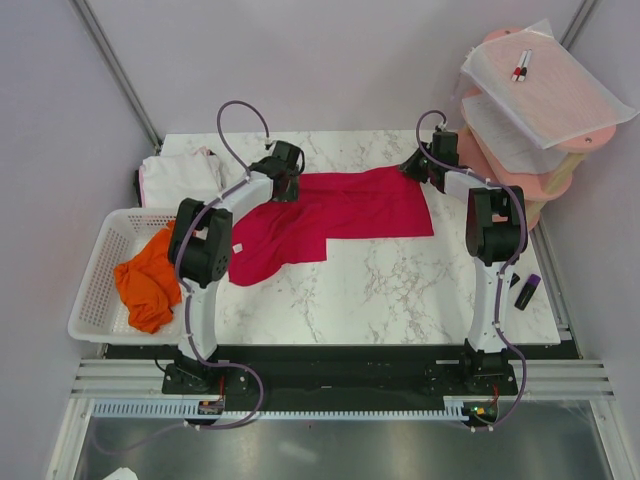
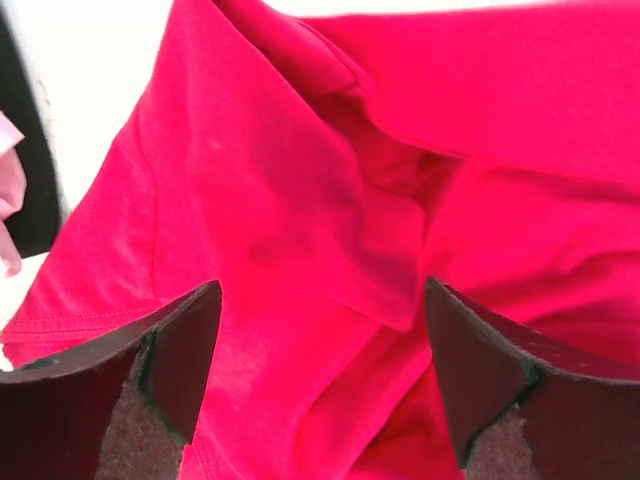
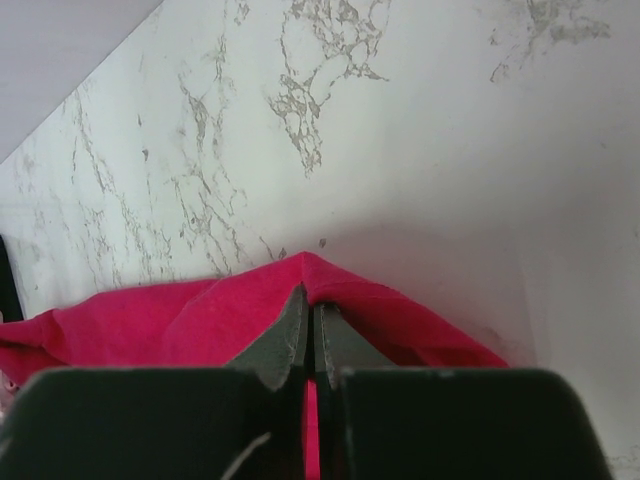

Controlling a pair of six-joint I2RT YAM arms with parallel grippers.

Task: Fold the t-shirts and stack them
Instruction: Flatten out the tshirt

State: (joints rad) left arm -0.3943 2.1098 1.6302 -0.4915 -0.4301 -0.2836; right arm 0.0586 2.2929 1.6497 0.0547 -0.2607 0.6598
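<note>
The crimson-red t-shirt (image 1: 335,215) lies spread on the marble table (image 1: 400,290), partly folded, with a lobe hanging toward the front left. My left gripper (image 1: 283,180) hovers open over its far left part; the wrist view shows rumpled red cloth (image 2: 320,220) between the spread fingers. My right gripper (image 1: 418,168) is shut on the shirt's far right corner (image 3: 310,275), pinching a peak of cloth. The orange t-shirt (image 1: 147,280) lies crumpled in the white basket (image 1: 95,300). The white t-shirt (image 1: 180,175) lies at the far left of the table.
A pink tiered shelf (image 1: 535,120) with translucent sheets and a marker stands at the right rear. A purple marker (image 1: 527,291) lies near the table's right edge. The basket stands on the table's front left corner.
</note>
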